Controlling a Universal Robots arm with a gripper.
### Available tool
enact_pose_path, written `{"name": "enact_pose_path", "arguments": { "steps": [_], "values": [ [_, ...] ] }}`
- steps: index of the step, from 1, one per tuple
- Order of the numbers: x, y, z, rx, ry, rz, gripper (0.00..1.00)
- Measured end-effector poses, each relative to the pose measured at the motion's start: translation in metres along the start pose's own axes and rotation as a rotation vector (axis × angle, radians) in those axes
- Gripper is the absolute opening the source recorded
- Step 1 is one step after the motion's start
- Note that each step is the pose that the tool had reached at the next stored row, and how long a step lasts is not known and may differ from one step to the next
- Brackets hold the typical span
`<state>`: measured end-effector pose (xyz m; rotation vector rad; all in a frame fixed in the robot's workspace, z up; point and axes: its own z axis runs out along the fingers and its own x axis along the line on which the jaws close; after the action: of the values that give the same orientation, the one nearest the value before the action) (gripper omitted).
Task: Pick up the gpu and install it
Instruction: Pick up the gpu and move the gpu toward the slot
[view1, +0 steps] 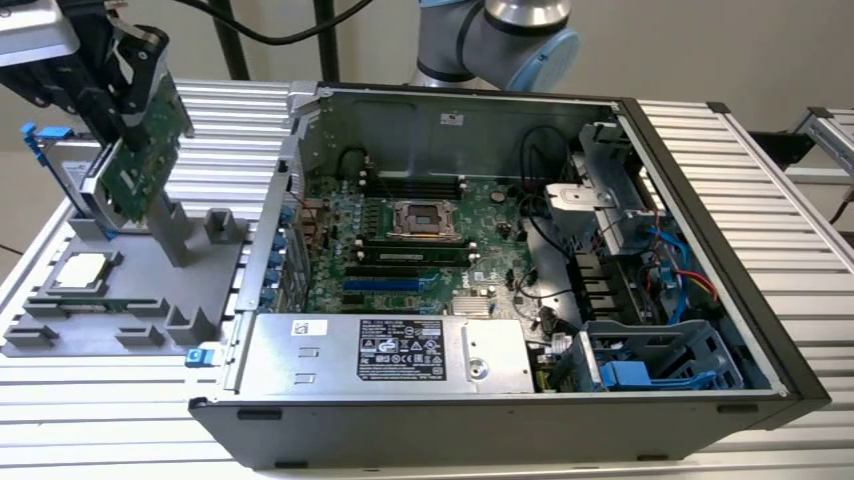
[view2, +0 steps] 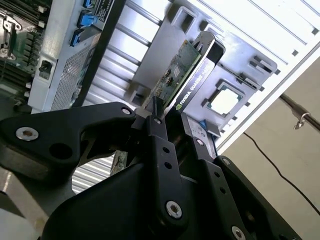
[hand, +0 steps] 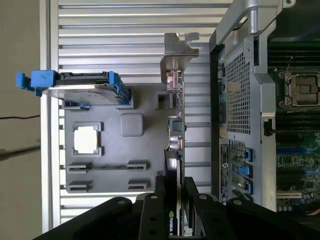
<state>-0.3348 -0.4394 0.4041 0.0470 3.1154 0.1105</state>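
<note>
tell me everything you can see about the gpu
The gpu is a thin card held on edge and slightly tilted: green circuit board on one face, black cooler on the other, a silver bracket at one end. The claw is shut on it, clamping both faces. It is above the grey holder tray, at the exterior view's left of the open computer case, wholly outside it.

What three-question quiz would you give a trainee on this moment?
1. True or false: the gripper is shut on the gpu.
2. Relative to the computer case, the gpu is: A inside; B outside, at the grey holder; C underneath.
3. Which small square silver part lies in the grey holder?

Key: 1 true. 2 B. 3 the processor chip.
</note>
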Motion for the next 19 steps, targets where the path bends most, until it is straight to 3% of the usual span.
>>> {"name": "enact_pose_path", "arguments": {
  "steps": [13,19],
  "values": [
    [-0.0004,0.0012,-0.0163,0.0,0.0,0.0,0.0],
    [-0.0015,0.0013,-0.0172,0.0001,0.0003,0.0,0.0]
  ]
}}
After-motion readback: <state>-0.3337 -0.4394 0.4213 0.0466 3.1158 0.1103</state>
